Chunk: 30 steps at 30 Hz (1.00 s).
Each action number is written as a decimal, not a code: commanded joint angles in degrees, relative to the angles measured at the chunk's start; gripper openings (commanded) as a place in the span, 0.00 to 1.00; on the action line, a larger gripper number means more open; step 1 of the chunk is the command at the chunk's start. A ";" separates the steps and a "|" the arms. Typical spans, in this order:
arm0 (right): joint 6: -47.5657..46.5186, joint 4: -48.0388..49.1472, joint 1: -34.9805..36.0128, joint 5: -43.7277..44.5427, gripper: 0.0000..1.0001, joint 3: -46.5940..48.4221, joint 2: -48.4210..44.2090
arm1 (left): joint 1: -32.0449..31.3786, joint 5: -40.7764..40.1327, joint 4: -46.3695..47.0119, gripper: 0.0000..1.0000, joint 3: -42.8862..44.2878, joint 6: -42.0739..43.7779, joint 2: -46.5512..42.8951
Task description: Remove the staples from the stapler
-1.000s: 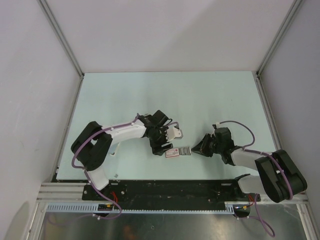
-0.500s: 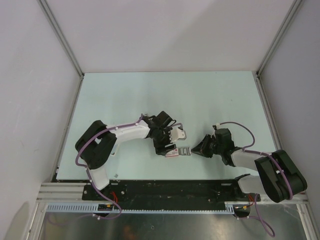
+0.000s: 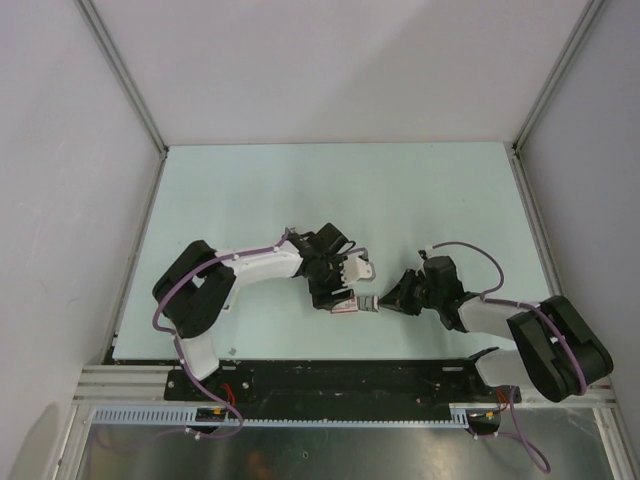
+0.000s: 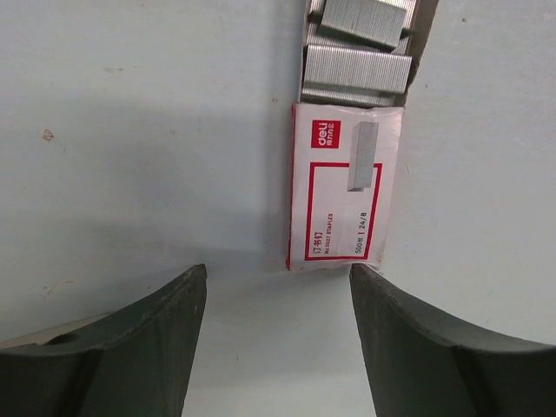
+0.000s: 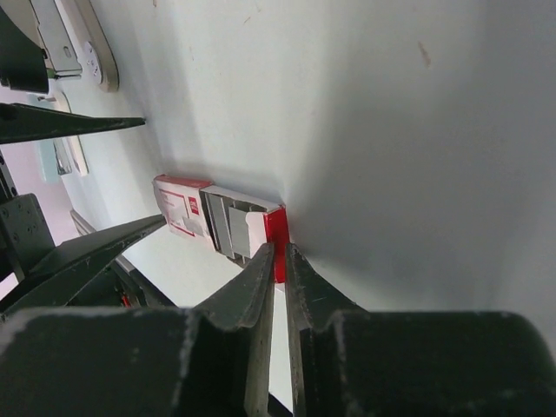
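Note:
The stapler (image 3: pixel 356 268), slim and beige, lies on the table just beyond my left gripper (image 3: pixel 336 293); the right wrist view shows it at the top left (image 5: pixel 74 43). A red-and-white staple box (image 4: pixel 346 195) lies flat with its tray (image 4: pixel 358 61) slid out, grey strips of staples in it, one askew on top. My left gripper (image 4: pixel 278 287) is open, its fingertips either side of the box's near end. My right gripper (image 5: pixel 278 256) is pinched on the tray's red end flap (image 5: pixel 276 230). Which strip came from the stapler I cannot tell.
Both arms meet at the near middle of the pale green table (image 3: pixel 330 190). Grey walls and aluminium rails (image 3: pixel 125 85) enclose it. The black base rail (image 3: pixel 340 380) runs along the near edge.
My left gripper has shifted slightly right and down over the box. The right fingers have narrowed onto the tray's end and moved a little left.

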 commanded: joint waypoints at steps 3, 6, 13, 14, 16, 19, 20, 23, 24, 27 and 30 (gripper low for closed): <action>-0.99 0.88 2.75 2.38 0.13 3.70 2.42 | -0.88 0.27 1.06 0.72 0.20 1.52 0.85; -1.21 0.94 3.37 2.96 0.12 4.50 3.16 | -0.96 0.32 1.04 0.72 0.01 1.61 0.75; -2.16 -0.11 5.78 5.24 0.11 7.69 5.08 | -1.34 0.00 1.05 0.72 -0.41 1.84 0.61; -2.29 -0.33 6.29 5.66 0.11 8.10 5.42 | -1.39 -0.04 1.01 0.72 -0.50 1.93 0.54; -2.50 -0.52 7.11 6.33 0.11 8.69 6.14 | -1.39 -0.13 1.00 0.72 -0.67 1.98 0.46; -2.73 -0.46 8.00 6.99 0.10 9.12 7.13 | -1.43 -0.28 1.03 0.72 -0.81 2.09 0.30; -2.75 -0.38 8.28 7.06 0.10 9.30 7.42 | -1.44 -0.27 1.00 0.72 -0.82 2.10 0.34; -2.77 -0.15 9.07 7.33 0.10 9.73 8.23 | -1.45 -0.25 1.03 0.72 -0.84 2.16 0.48; -2.78 -0.17 9.43 7.50 0.10 9.95 8.49 | -1.45 -0.25 1.00 0.72 -0.84 2.18 0.48; -2.78 -0.16 10.40 7.93 0.09 10.45 9.34 | -1.52 -0.31 1.03 0.72 -0.79 2.34 0.51; -2.46 0.52 11.09 7.97 0.09 10.72 10.28 | -1.53 -0.35 1.00 0.72 -0.71 2.31 0.41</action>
